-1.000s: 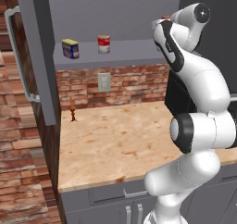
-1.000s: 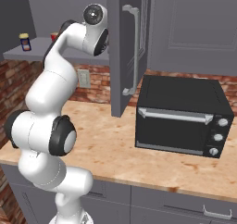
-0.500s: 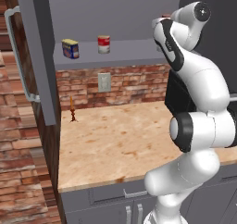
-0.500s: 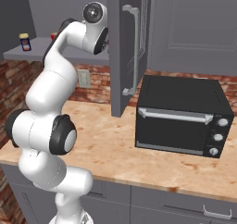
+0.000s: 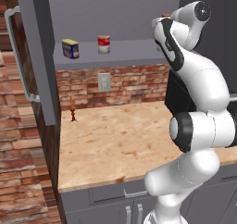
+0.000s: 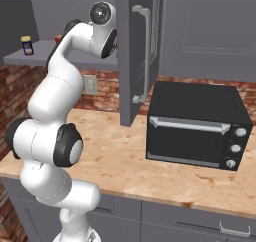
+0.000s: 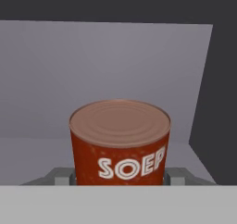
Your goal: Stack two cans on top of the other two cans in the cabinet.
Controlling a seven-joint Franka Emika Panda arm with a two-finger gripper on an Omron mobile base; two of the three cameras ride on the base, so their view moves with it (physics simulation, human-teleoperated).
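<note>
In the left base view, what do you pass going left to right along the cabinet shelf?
Squat blue can with yellow label → small red-and-white banded can → white robot arm.

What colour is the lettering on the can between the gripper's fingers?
White, on the orange-red can; clearest in the hand view.

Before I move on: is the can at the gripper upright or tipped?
Upright. In the hand view the can shows its round top level, its SOEP label only slightly slanted, between the gripper's fingers.
</note>
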